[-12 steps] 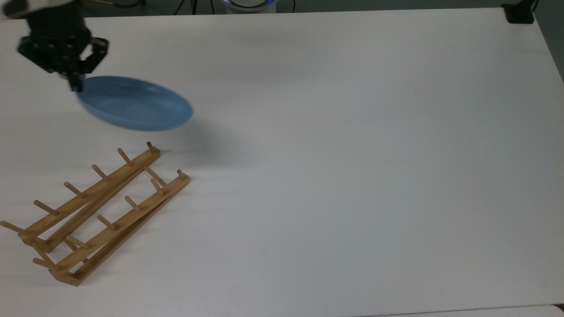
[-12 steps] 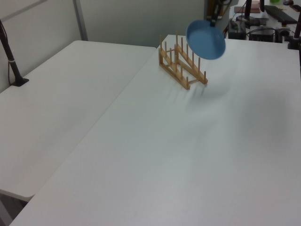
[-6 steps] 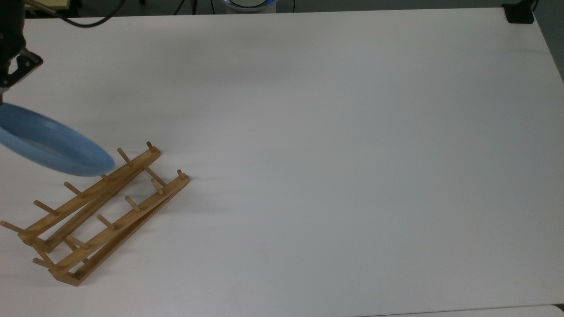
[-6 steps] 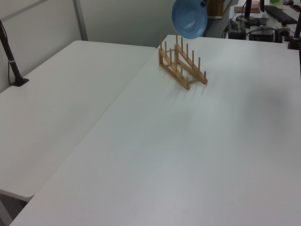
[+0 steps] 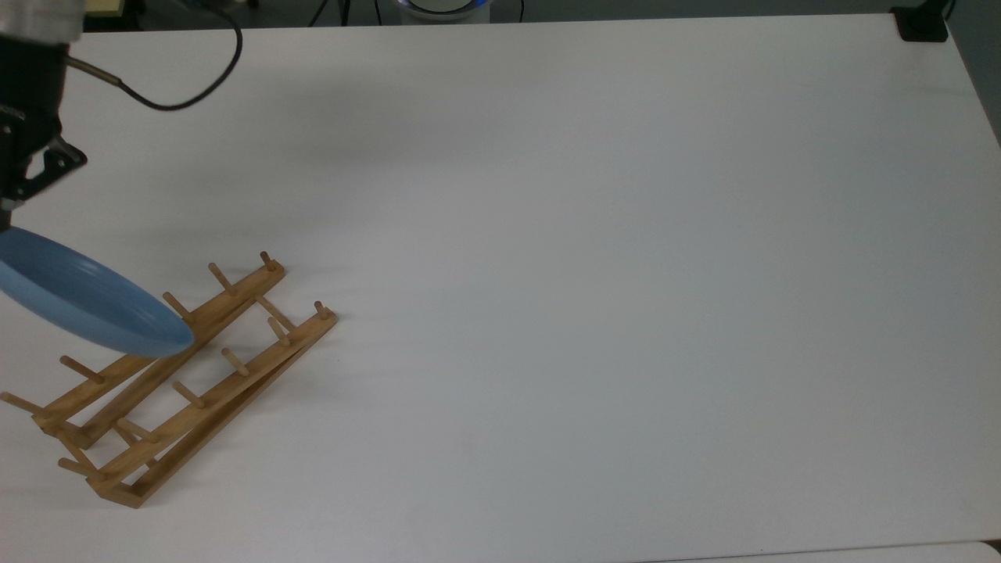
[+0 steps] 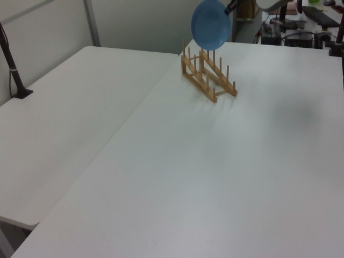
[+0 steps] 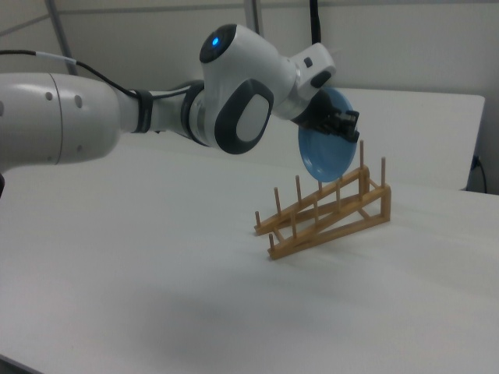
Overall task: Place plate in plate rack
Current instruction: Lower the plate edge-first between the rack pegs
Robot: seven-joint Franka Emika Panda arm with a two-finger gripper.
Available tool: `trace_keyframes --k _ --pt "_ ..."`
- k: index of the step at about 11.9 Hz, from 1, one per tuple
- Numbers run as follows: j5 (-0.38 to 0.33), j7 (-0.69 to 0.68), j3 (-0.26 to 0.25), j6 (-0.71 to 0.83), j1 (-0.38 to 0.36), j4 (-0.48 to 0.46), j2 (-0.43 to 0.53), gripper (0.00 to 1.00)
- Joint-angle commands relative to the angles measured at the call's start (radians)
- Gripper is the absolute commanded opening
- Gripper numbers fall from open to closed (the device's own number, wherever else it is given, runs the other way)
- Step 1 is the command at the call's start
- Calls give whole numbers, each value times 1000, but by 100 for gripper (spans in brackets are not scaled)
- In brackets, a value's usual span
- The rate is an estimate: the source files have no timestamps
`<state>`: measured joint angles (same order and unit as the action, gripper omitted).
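**Plate held tilted over the rack's high end**

Top view: gripper (image 5: 9, 205) at the top view's left edge, pinching the rim of the blue plate (image 5: 86, 301). Plate tilted on edge, overlapping the upper rail of the wooden plate rack (image 5: 184, 379). Rack lies diagonally on the white table (image 5: 594, 274). Black cable (image 5: 184, 98) loops from the arm.

Left view: plate (image 6: 210, 24) hangs in the air above the rack (image 6: 208, 74), face toward the camera, near upright. Gripper (image 6: 232, 6) grips its upper right rim.

Right view: white arm (image 7: 156, 109) reaches in from the right view's left. Gripper (image 7: 337, 122) clamped on the plate (image 7: 323, 152) rim. Plate sits above the taller pegs of the rack (image 7: 323, 210); contact with the pegs unclear.
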<state>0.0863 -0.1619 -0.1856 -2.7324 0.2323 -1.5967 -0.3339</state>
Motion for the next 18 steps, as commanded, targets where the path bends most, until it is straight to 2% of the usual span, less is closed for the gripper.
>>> trace_keyframes --k 1,6,8,11,12,13,14,15,16,17,18 --pt "103 126 -12 -38 -21 -31 -4 0" --pt "321 347 -11 -41 -44 -31 -22 0" --pt "364 377 -11 -39 -47 -32 -33 0" --pt "377 377 -11 -39 -47 -40 -39 1" --pt "377 375 -11 -39 -47 -43 -39 5" --pt "380 377 -11 -39 -47 -43 -39 18" --pt "380 375 -11 -38 -47 -45 -40 54" --pt "380 375 -11 -38 -47 -45 -40 66" --pt "380 377 -9 -36 -50 -43 -39 90" --pt "380 377 -9 -36 -51 -43 -37 97" --pt "378 378 -9 -35 -57 -42 -36 99"
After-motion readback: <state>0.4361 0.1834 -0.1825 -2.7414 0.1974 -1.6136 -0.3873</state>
